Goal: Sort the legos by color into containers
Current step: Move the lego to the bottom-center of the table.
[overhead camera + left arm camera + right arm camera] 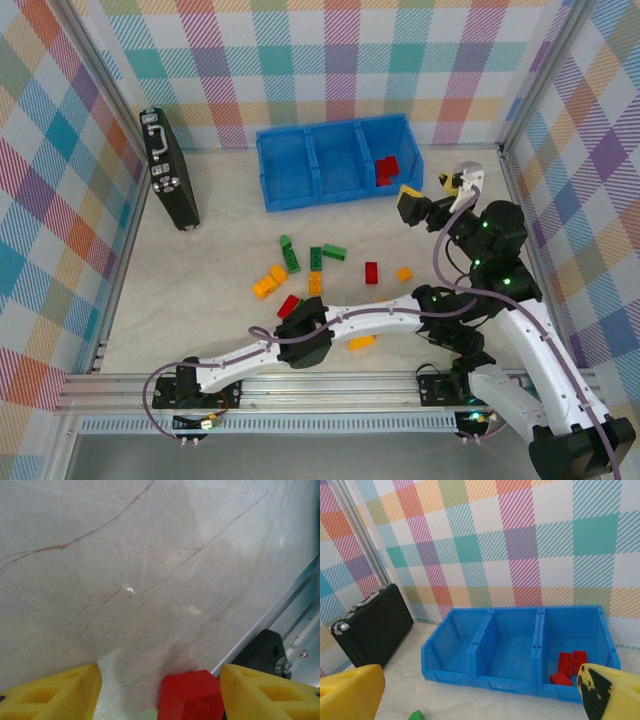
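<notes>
The walls [330,60] all around are checked in many colors. The table [200,290] is pale stone with thin brown lines. At the far side sit the containers [320,198], three blue bins joined in a row. A black case [168,170] leans to their left. The right bin holds a few red bricks [568,666].

The left arm [370,320] lies low and long across the near side of the table, reaching over to the right. The right arm [500,260] stands tall and bends forward. The right gripper [410,200] hangs up high, just by the near corner of the right bin. Its jaws are wide apart and hold nothing.

The other legos [289,255] lie loose in the middle of the table, with red, green and orange all mixed up.

The left gripper [159,680] points down at the table close to the near rail [295,615]. Its jaws are apart. A red brick [190,695] sits between them, up against one finger (not in the middle).

I think the job now is to grab this brick. It would be best to get the brick in the middle first, then close slowly on its flat sides. After that, lift it straight up and take it to the right bin with the other reds. The right arm is close by, so go around it.
</notes>
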### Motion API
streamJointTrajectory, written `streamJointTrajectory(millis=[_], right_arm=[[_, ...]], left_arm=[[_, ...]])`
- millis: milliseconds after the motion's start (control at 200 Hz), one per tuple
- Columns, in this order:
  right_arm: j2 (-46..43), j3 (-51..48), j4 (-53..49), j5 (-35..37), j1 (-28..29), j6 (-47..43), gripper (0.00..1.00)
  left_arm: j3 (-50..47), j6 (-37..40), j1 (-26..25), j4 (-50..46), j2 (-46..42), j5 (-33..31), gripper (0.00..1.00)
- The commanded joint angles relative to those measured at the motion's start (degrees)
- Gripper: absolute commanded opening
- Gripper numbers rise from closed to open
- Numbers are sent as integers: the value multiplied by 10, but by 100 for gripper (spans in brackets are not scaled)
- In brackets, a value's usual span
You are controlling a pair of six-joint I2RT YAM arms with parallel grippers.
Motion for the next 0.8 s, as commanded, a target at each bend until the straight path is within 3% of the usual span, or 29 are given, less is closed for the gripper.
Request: streamJointTrajectory(millis=[0,200,440,625,795], right_arm=[[9,31,-14,22,2,-22,99],[22,58,-80,63,2,-13,99],[48,56,-94,85,3,1,99],[57,75,-124,91,2,-7,99],[63,89,-153,90,2,-23,99]], left_arm=[[2,35,-41,-103,30,47,64],[-50,69,-47,-128,4,2,65],[-257,93,-40,-115,-121,-122,65],[-423,84,-20,-30,-229,-142,64],[-447,90,-17,2,-300,-178,66]])
